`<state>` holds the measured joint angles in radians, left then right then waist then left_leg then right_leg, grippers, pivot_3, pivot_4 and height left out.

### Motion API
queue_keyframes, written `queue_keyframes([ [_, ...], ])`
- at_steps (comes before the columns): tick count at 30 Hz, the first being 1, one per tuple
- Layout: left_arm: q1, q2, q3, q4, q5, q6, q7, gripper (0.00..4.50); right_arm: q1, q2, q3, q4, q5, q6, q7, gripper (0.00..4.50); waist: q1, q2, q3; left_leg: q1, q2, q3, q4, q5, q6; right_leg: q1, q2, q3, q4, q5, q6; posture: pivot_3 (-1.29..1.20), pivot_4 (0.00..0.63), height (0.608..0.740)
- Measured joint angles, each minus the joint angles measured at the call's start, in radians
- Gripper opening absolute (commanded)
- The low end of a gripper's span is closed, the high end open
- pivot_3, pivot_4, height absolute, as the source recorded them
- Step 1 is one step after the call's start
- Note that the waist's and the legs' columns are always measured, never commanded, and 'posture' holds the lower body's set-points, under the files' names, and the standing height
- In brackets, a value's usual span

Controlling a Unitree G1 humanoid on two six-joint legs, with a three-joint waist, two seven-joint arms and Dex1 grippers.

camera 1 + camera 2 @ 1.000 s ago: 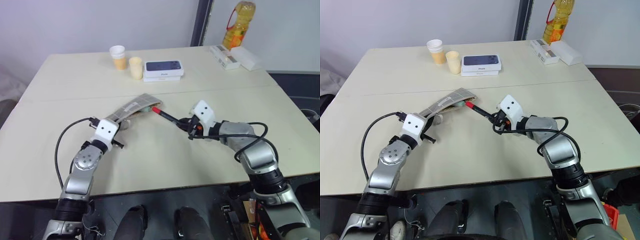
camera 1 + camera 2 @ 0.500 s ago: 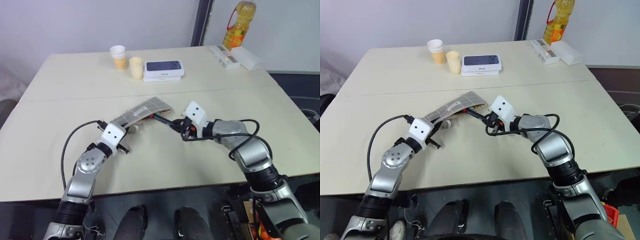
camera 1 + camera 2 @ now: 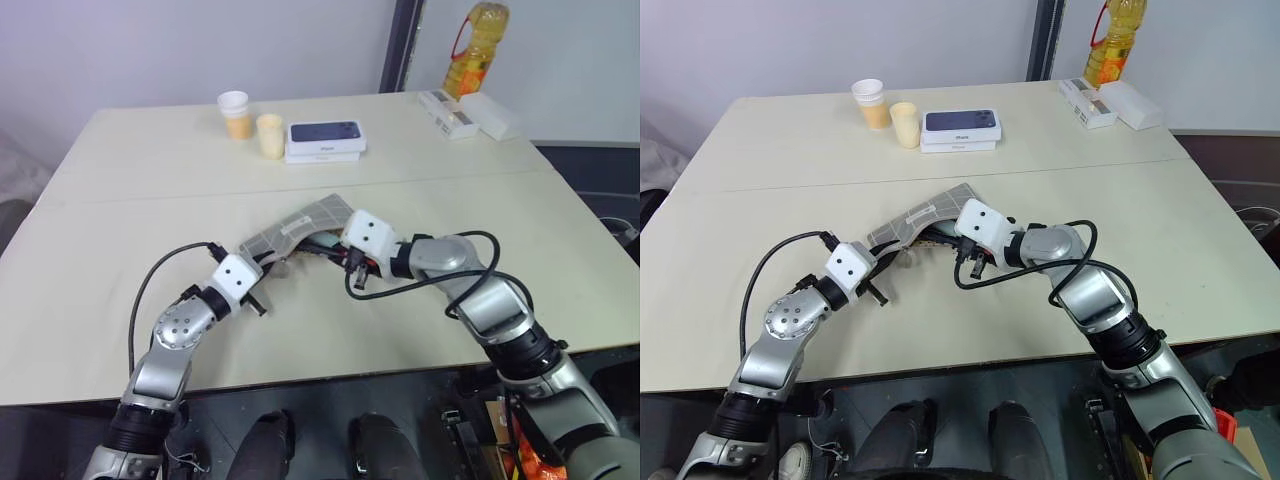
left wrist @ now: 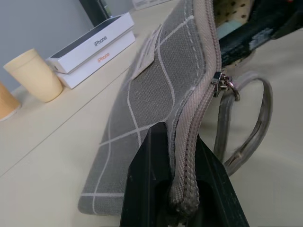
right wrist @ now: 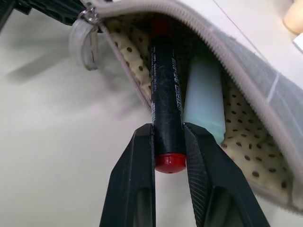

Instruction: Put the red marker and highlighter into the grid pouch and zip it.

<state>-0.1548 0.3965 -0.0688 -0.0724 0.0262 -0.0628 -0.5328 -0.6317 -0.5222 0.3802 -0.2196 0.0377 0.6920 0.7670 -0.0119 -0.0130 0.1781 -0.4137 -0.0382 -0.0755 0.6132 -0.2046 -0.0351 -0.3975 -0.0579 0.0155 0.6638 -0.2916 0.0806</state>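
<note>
The slim red-and-black marker [image 5: 166, 113] points its long axis into the open mouth of the grey grid-lined fabric pouch [image 3: 300, 226], toward ten o'clock on the tabletop [image 3: 150, 170]. Black barrel, red end cap. The right gripper [image 5: 168, 137] has its jaws clenched on the marker; the pale green translucent highlighter [image 5: 203, 104] lies beside it inside the dotted lining. The left gripper [image 4: 177, 156] has its jaws pinching the pouch's zipper edge.

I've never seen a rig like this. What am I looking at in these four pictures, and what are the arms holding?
A two-armed humanoid robot works at a table. Two pictures come from cameras in its head, looking down over its arms; the other two come from a camera on each wrist. The left tool is shut on the edge of the grid pouch, holding its mouth open. The right tool is shut on the red marker, which is partly inside the pouch beside the highlighter. Farther back stand two cups, phone boxes, white boxes and an oil bottle.
</note>
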Motion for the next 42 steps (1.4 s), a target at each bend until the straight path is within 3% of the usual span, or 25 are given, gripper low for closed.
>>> queue_keyframes([
  [2, 0.004, 0.002, -0.004, -0.004, 0.000, -0.006, -0.006, 0.00, 0.000, -0.001, 0.004, 0.000, -0.014, 0.000, 0.002, 0.35, 0.000, 0.000, 0.000, 0.000, 0.000, 0.000, 0.000, 0.000, 0.000, 0.000, 0.000, 0.000, 0.000, 0.000, 0.000, 0.00, 0.150, 0.740],
  [10, 0.007, 0.002, -0.026, -0.009, -0.004, -0.004, -0.013, 0.00, -0.015, -0.007, -0.006, -0.003, -0.014, -0.001, 0.014, 4.44, 0.000, 0.000, 0.000, 0.000, 0.000, 0.000, 0.000, 0.000, 0.000, 0.000, 0.000, 0.000, 0.000, 0.000, 0.000, 0.00, 0.150, 0.740],
  [19, -0.086, -0.106, 0.053, -0.027, -0.135, 0.239, 0.069, 0.00, 0.030, -0.057, -0.226, -0.164, 0.194, 0.012, 0.117, 4.44, 0.003, -0.001, 0.000, 0.000, 0.000, -0.002, 0.002, 0.000, 0.000, 0.002, 0.000, -0.002, 0.000, 0.000, 0.000, 0.00, 0.150, 0.740],
  [23, -0.153, -0.174, 0.064, -0.048, -0.203, 0.353, 0.108, 0.00, 0.075, -0.049, -0.257, -0.192, 0.291, 0.089, 0.121, 4.44, 0.001, -0.001, 0.001, 0.000, 0.000, -0.002, 0.002, 0.000, 0.000, 0.002, 0.000, -0.002, 0.000, 0.000, 0.001, 0.00, 0.150, 0.740],
  [28, -0.212, -0.249, 0.065, -0.048, -0.275, 0.459, 0.145, 0.00, 0.092, 0.062, -0.247, -0.160, 0.295, 0.152, -0.013, 4.44, -0.003, -0.001, 0.001, 0.000, 0.000, -0.002, 0.001, 0.000, 0.000, 0.001, 0.002, -0.002, 0.001, 0.000, 0.001, 0.00, 0.150, 0.740],
  [32, -0.222, -0.258, 0.063, -0.048, -0.284, 0.489, 0.151, 0.00, 0.080, 0.185, -0.237, -0.051, 0.260, 0.160, -0.158, 4.44, -0.001, -0.001, 0.001, 0.000, 0.000, -0.002, 0.001, 0.000, 0.000, 0.002, 0.002, -0.002, 0.001, 0.000, 0.001, 0.00, 0.150, 0.740],
  [37, -0.229, -0.263, 0.058, -0.048, -0.283, 0.492, 0.160, 0.00, 0.042, 0.271, -0.232, 0.007, 0.245, 0.148, -0.241, 4.44, 0.000, -0.001, 0.001, 0.000, 0.000, -0.002, 0.001, 0.000, 0.000, 0.001, 0.002, -0.001, 0.001, 0.000, 0.001, 0.00, 0.150, 0.740],
  [39, -0.229, -0.265, 0.043, -0.048, -0.283, 0.492, 0.160, 0.00, 0.031, 0.300, -0.224, 0.021, 0.243, 0.142, -0.257, 3.65, 0.000, -0.001, 0.001, 0.000, 0.000, -0.002, 0.001, 0.000, 0.000, 0.001, 0.002, -0.001, 0.001, 0.000, 0.001, 0.00, 0.150, 0.740],
  [42, -0.229, -0.266, 0.042, -0.048, -0.282, 0.492, 0.162, 0.00, 0.028, 0.317, -0.222, 0.029, 0.244, 0.140, -0.269, 2.11, 0.000, -0.001, 0.001, 0.000, 0.000, -0.002, 0.001, 0.000, 0.000, 0.001, 0.002, -0.001, 0.001, 0.000, 0.001, 0.00, 0.150, 0.740],
])
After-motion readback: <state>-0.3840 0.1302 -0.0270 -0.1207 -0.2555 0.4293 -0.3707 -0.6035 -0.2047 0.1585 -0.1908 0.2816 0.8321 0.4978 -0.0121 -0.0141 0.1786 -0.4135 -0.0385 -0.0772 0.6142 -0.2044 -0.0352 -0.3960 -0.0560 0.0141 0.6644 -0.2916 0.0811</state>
